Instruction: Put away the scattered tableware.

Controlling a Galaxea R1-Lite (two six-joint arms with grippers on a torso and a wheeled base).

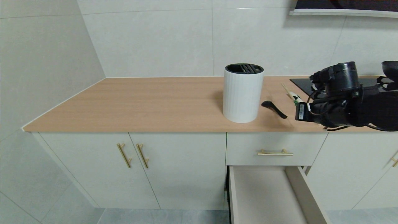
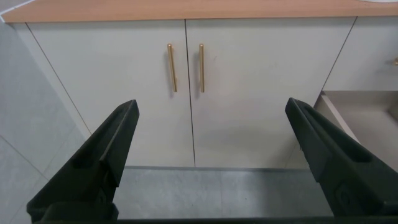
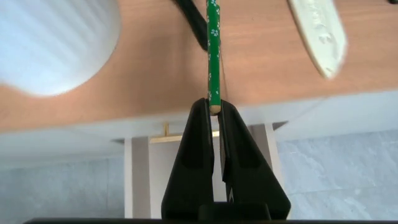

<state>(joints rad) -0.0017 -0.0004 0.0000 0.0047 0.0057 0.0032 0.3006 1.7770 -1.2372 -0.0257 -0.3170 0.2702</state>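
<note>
My right gripper (image 3: 214, 109) is shut on the end of a green chopstick (image 3: 214, 50) with small white flowers. The stick points out over the wooden counter (image 1: 155, 102), and its pale far part (image 1: 287, 91) shows just ahead of the right wrist. A white ribbed utensil holder (image 1: 242, 96) with a black slotted top stands on the counter, left of that gripper. A black-handled utensil (image 1: 274, 109) lies between the holder and the chopstick. A white pointed piece (image 3: 320, 34) lies on the counter beside them. My left gripper (image 2: 211, 109) is open and holds nothing, low in front of the cabinet doors (image 2: 186, 93).
Below the counter, a drawer (image 1: 264, 193) stands pulled out under a closed one with a brass handle (image 1: 275, 152). A black cooktop (image 1: 306, 83) lies at the counter's far right. Tiled walls close off the back and left. The counter's left half is bare wood.
</note>
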